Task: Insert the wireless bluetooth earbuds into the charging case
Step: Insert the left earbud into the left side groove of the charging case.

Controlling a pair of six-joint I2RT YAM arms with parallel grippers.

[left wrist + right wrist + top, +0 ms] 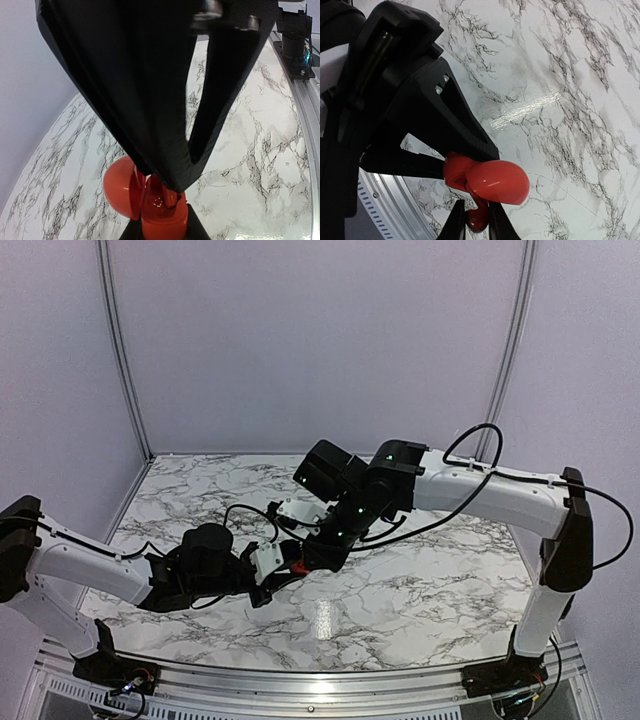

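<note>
The red charging case (162,222) sits upright between the fingers of my left gripper (163,229), which is shut on its base. Its round lid (119,189) hangs open to the left. From above, my right gripper (477,222) is shut on one red earbud (480,216) and holds it down into the open case, where its stem (170,198) shows under the black fingers (160,125). In the right wrist view the case lid (500,182) is just above that earbud. In the top view both grippers meet at the case (297,565) over mid-table.
The marble table (420,590) spreads all round the grippers. An aluminium rail (300,680) runs along the near edge with the arm bases on it. The right arm's base (295,40) stands at the top right of the left wrist view. Pale walls (320,340) close the back.
</note>
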